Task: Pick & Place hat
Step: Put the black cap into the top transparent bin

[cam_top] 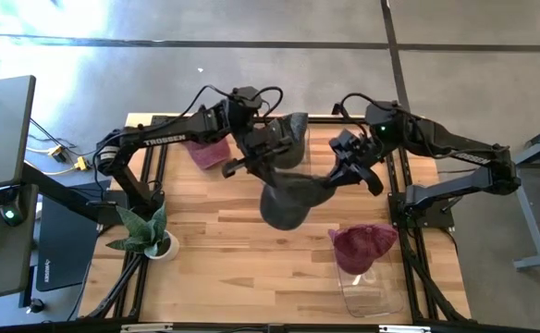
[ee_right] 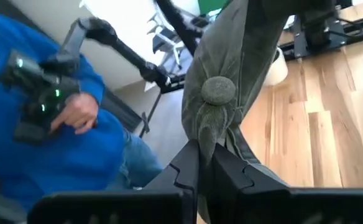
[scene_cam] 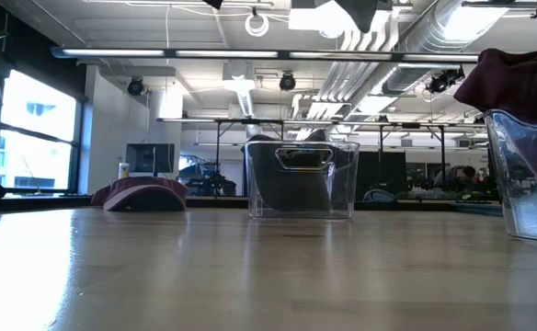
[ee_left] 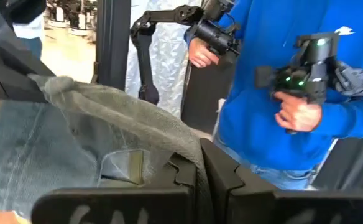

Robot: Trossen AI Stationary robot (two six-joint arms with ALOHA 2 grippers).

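The wooden table [cam_top: 224,231] carries a maroon cap [cam_top: 210,151], a clear bin [scene_cam: 302,178], a potted plant [cam_top: 150,233], and another clear container [cam_top: 364,282] near its front.

A dark grey cap [cam_top: 288,190] with a button on its crown hangs in the air, stretched between the left claw [cam_top: 251,157] and the right claw [cam_top: 337,174], above the middle of the table [cam_top: 214,250]. It droops loosely, its fabric creased and folded, clear of the wood.

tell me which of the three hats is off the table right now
The dark grey hat, held up between the left gripper and right gripper. The maroon hats differ: one lies on the table, one rests on a clear bin.
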